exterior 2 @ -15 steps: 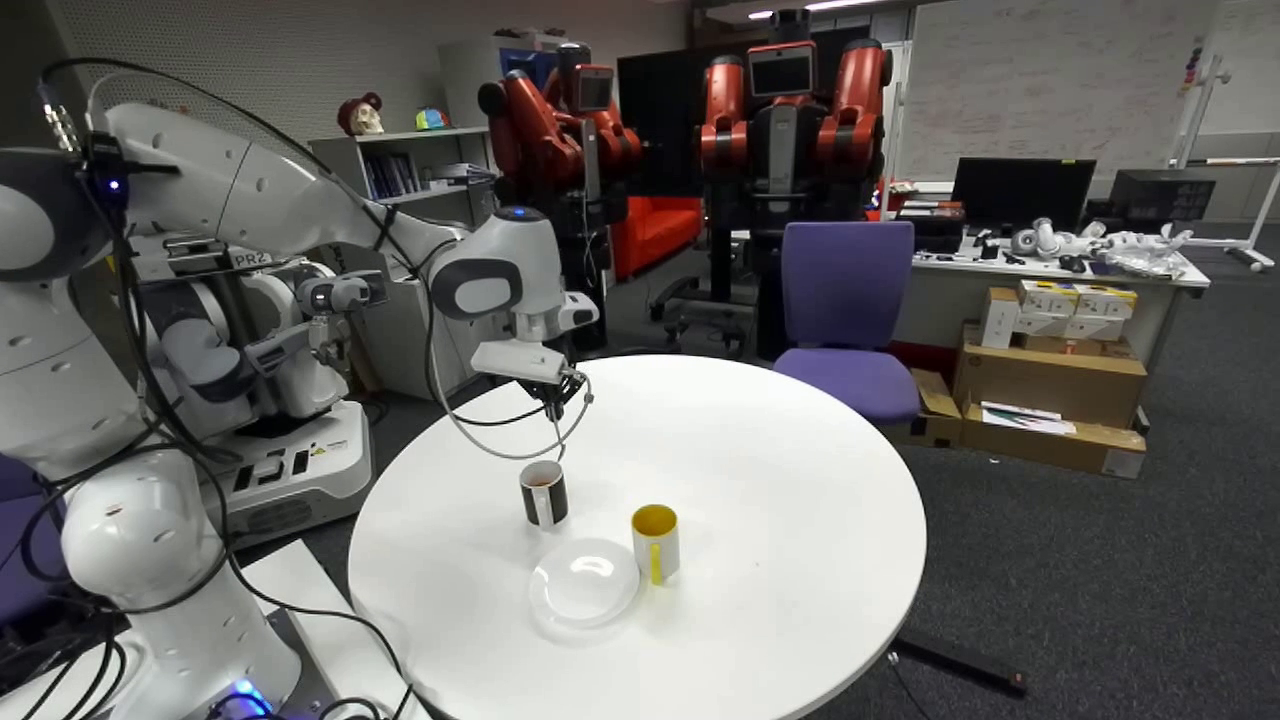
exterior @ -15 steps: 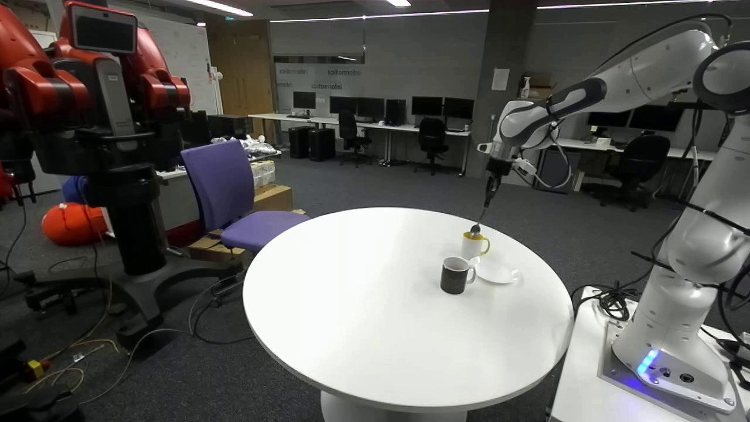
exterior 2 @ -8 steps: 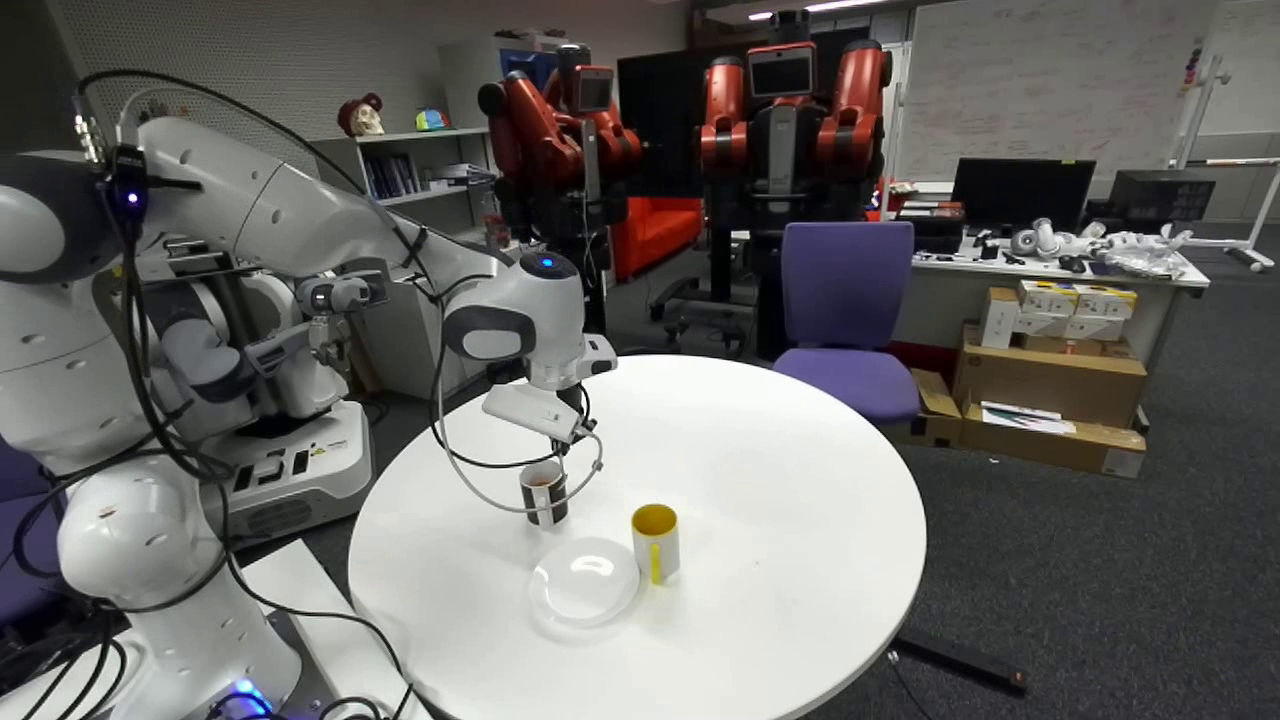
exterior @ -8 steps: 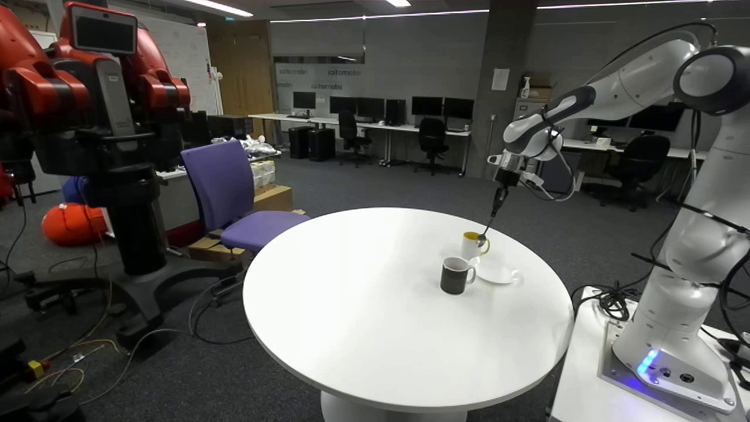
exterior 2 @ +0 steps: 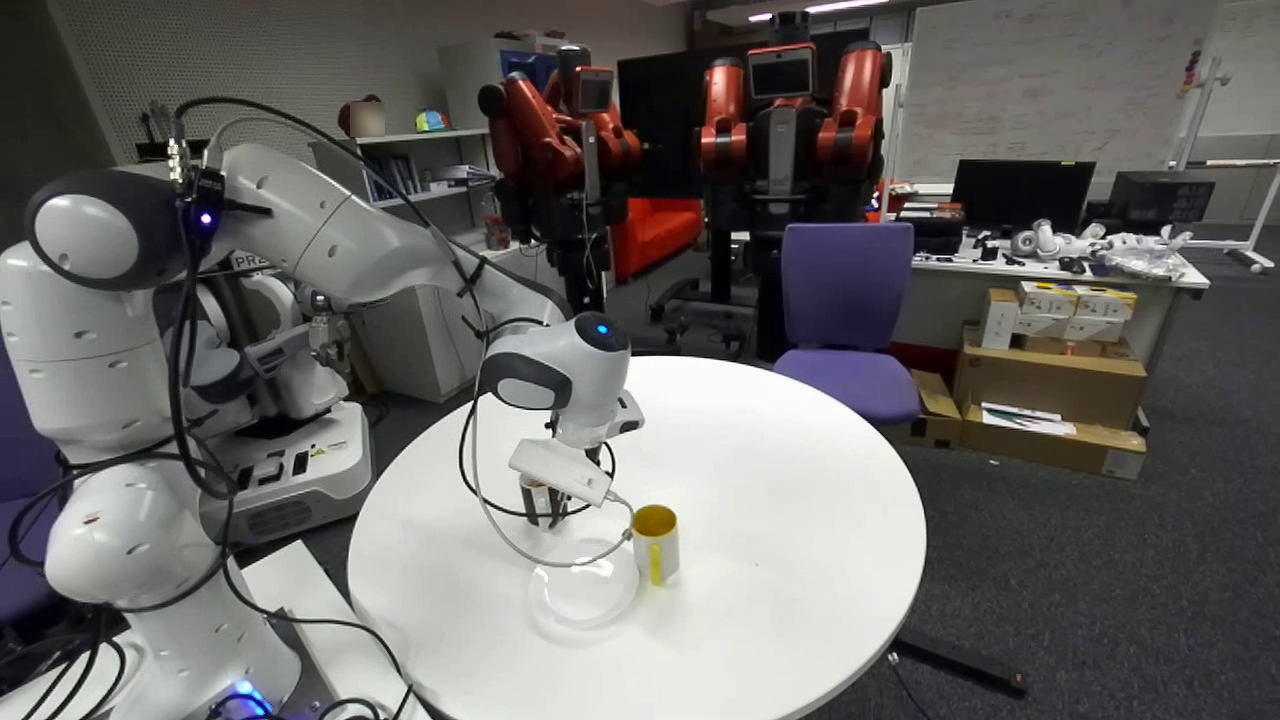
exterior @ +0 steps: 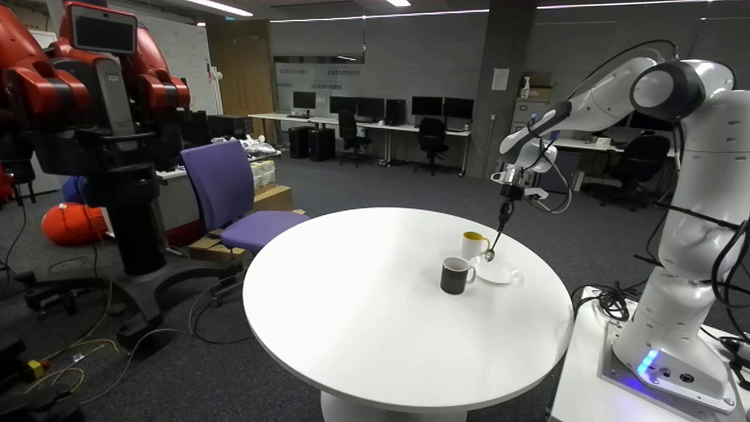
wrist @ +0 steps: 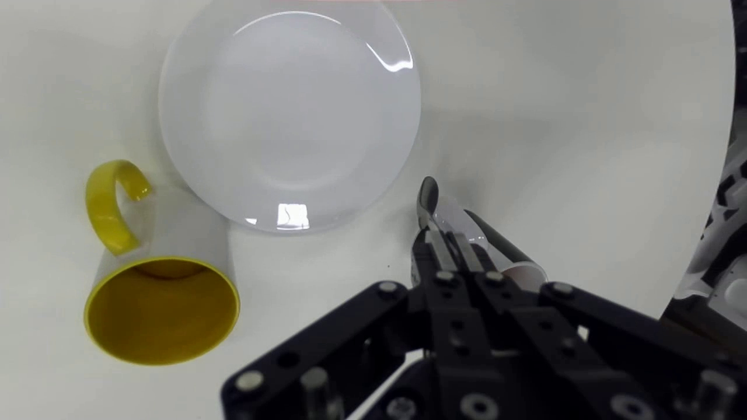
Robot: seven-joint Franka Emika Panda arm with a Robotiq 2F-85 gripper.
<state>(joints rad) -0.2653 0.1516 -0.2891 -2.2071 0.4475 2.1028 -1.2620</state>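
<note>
Gripper (wrist: pixel 451 237) clamped on silver metal spoon (wrist: pixel 428 196), bowl down; prob. carry step. Next move needs clearance btwn round white plate (wrist: pixel 292 116) & black-and-white ceramic mug (exterior: pixel 453 278).

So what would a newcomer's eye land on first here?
Probably the spoon pinched in the shut gripper, hanging bowl-down near the white plate. After that, the yellow-lined mug beside that plate, and the red robot standing at the left edge of an exterior view.
</note>
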